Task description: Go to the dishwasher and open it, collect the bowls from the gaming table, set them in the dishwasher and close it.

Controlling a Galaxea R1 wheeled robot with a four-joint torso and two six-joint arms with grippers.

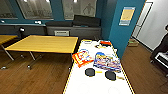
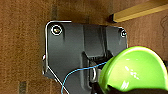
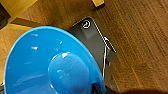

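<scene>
The long white-topped gaming table point(image 1: 82, 85) stands right before me, with colourful board-game boxes point(image 1: 107, 62) on its far half. Two small dark bowls point(image 1: 90, 72) point(image 1: 110, 75) sit side by side on it, nearer to me than the boxes. In the left wrist view a glossy green bowl point(image 2: 136, 68) hangs above the wooden floor, and my left gripper point(image 2: 117, 89) is shut on its rim. In the right wrist view a glossy blue bowl point(image 3: 50, 65) hangs the same way, held by my right gripper point(image 3: 100, 90). The dishwasher is out of view.
A yellow-topped table point(image 1: 45, 43) stands left of the gaming table, with wooden floor point(image 1: 30, 77) between them. A teal pillar point(image 1: 122, 25) rises behind the table's far right corner. A person point(image 1: 163, 45) sits at the right edge. A dark counter point(image 1: 72, 30) runs along the back wall.
</scene>
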